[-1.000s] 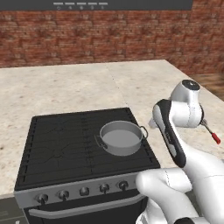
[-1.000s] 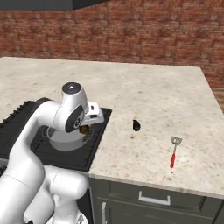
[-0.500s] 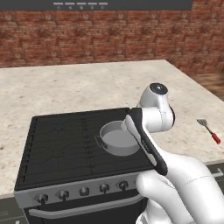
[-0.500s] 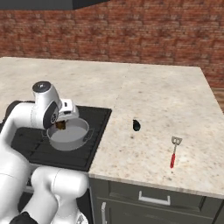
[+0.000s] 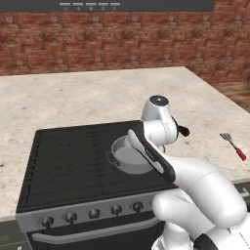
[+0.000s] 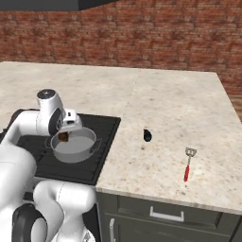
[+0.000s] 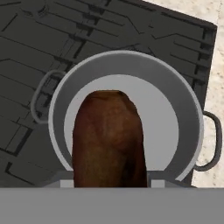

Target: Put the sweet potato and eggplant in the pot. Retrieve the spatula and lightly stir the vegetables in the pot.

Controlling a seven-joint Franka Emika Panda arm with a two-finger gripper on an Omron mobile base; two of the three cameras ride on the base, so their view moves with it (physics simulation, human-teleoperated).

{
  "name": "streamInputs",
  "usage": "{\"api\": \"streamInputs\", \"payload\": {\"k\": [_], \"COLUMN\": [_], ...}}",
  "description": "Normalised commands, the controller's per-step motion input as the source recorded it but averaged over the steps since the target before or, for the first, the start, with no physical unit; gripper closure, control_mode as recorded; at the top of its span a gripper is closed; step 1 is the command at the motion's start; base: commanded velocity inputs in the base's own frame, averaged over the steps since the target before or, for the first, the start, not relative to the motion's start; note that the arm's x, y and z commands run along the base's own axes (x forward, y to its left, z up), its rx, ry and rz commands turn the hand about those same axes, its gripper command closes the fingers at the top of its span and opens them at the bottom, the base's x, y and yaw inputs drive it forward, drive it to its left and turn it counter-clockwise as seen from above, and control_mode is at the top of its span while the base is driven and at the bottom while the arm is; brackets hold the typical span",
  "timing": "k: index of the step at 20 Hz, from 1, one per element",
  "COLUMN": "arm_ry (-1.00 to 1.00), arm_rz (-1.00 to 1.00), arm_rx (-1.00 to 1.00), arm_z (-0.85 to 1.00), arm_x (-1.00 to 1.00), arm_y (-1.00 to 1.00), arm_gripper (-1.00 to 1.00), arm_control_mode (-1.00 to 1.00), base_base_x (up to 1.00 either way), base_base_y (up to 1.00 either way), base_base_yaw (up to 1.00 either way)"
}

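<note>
**Sweet potato now hangs over the pot**

The arm has swung left off the counter and across the stove, so the gripper (image 6: 64, 137) now sits above the pot (image 6: 90, 149), where half a second ago it was only arriving at the near rim. Its fingers are closed on the sweet potato (image 7: 108, 139), which in the hand view hangs straight down over the pale floor of the pot, well inside the rim. I judge the carry is finished and a release from here would drop it in cleanly, giving 1 of 2 vegetables delivered.

The eggplant (image 6: 147, 135) has not moved: it lies on the counter (image 6: 179, 113) to the right of the stove (image 5: 68, 156), apart from everything. The spatula (image 6: 187, 164) lies further right and nearer the front edge, also untouched.

The pot sits at the right side of the stove, close to where the grate meets the counter, with 1 loop handle pointing toward that seam. Open stone stretches far and right, so the reach back to the eggplant looks unobstructed, though the spatula's closeness to the front edge could make that later pick awkward
</note>
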Motion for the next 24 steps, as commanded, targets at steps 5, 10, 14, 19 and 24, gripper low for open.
{"api": "streamInputs", "payload": {"k": [5, 10, 14, 19, 24], "arm_ry": [0.18, 0.34, 0.34, 0.29, 0.09], "arm_rz": [0.0, 0.0, 0.0, 0.0, 0.0], "arm_rx": [0.0, 0.0, 0.0, 0.0, 0.0], "arm_z": [-0.3, -0.24, 0.0, 0.0, -0.23], "arm_x": [0.11, 0.17, 0.15, 0.27, 0.16], "arm_y": [-0.05, 0.0, 0.0, 0.01, 0.0], "arm_gripper": [1.0, 1.0, 1.0, 1.0, 1.0], "arm_control_mode": [-1.0, -1.0, -1.0, -1.0, -1.0], "base_base_x": [0.0, 0.0, 0.0, 0.0, 0.0], "base_base_y": [0.0, 0.0, 0.0, 0.0, 0.0], "base_base_yaw": [0.0, 0.0, 0.0, 0.0, 0.0]}}
